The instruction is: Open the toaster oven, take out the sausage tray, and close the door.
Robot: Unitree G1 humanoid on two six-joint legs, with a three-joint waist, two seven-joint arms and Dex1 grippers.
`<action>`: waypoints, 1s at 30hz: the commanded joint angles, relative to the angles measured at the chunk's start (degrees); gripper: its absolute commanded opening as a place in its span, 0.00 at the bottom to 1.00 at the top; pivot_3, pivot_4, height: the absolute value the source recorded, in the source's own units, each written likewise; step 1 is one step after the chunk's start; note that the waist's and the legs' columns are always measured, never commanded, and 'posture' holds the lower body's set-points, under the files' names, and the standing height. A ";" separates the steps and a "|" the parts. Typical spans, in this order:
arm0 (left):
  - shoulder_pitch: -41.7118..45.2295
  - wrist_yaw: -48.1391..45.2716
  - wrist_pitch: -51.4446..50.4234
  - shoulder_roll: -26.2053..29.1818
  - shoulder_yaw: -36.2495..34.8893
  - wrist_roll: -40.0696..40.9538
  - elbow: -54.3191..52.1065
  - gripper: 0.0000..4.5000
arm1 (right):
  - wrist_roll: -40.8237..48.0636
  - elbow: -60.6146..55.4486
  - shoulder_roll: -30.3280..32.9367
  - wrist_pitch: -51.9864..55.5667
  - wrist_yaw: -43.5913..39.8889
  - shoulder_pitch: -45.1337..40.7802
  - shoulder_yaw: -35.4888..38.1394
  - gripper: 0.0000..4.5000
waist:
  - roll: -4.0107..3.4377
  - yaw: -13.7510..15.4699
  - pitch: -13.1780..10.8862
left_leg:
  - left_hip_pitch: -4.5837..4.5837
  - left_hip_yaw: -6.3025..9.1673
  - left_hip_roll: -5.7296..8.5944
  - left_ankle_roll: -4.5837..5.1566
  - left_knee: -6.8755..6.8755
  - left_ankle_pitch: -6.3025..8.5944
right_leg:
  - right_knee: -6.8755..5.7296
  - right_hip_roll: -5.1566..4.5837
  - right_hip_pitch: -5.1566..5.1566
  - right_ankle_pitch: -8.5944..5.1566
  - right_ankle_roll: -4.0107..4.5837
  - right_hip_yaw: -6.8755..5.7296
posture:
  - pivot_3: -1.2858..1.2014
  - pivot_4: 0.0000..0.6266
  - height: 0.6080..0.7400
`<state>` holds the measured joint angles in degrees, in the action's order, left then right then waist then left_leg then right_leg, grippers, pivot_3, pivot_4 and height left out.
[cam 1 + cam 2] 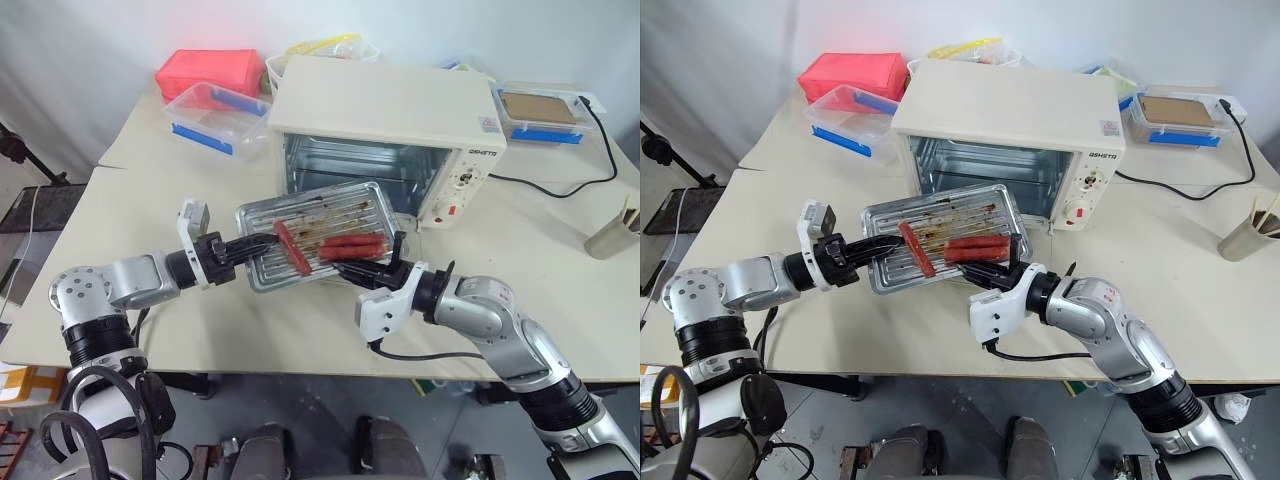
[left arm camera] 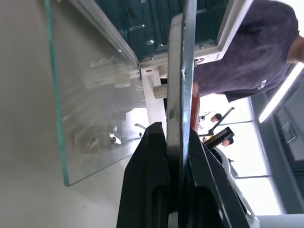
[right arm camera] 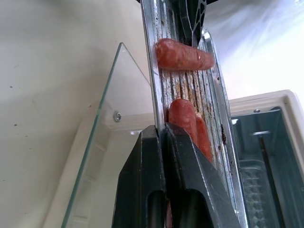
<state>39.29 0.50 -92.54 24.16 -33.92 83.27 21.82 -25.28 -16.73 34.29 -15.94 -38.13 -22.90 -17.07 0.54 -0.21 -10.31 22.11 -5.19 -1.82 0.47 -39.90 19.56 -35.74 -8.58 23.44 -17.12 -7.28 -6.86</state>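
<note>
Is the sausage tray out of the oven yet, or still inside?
Out. The sausage tray hangs in front of the toaster oven, above the lowered door, with the left claw and right claw shut on its edges.

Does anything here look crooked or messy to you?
One sausage lies slanted near the left end of the sausage tray, apart from the others lying lengthwise together. The tray's rack bears brown baked-on residue. Otherwise, nothing looks spilled or broken.
</note>
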 commanded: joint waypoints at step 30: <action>-46.94 5.52 23.84 -3.21 -14.64 29.73 -24.61 0.00 | 47.13 22.82 8.65 10.36 -23.87 13.27 20.75 0.01 | 0.03 0.11 0.03 | -0.41 -0.29 -0.01 0.08 0.15 0.08 | 0.10 0.01 -0.21 -0.02 0.04 0.55 | 0.52 0.24 1.00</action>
<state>-6.89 6.25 -71.11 22.36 -46.54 111.14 0.05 20.85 4.36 42.53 -6.61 -60.72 -8.57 2.73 0.57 -0.11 -10.28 21.53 -5.53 -1.83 0.56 -39.68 19.66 -35.59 -8.57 23.06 -17.14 -7.24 -6.27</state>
